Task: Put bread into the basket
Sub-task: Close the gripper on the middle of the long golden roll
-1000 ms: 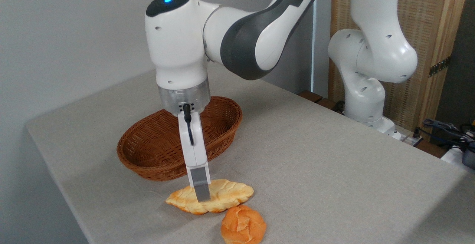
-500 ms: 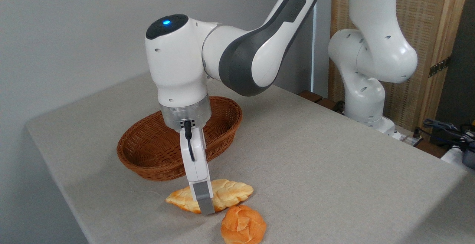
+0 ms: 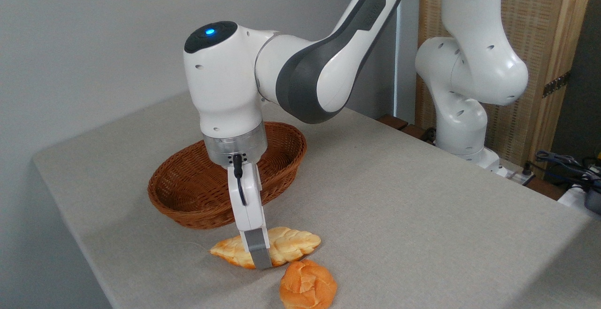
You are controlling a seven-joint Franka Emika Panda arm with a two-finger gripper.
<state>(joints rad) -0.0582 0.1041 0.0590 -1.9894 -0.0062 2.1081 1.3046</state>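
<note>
We are reaching down with our gripper (image 3: 259,258) over the middle of the bread (image 3: 286,245), which is lying on the desk (image 3: 399,215) just in front of the basket (image 3: 197,191). Only the near finger is showing, so we cannot tell how the jaws are standing. A round bun (image 3: 307,284) is sitting just beside the bread.

You are looking at a round orange knotted bun (image 3: 307,290) lying near the front edge of the grey table (image 3: 422,215); cables (image 3: 563,163) are trailing off at far right.
</note>
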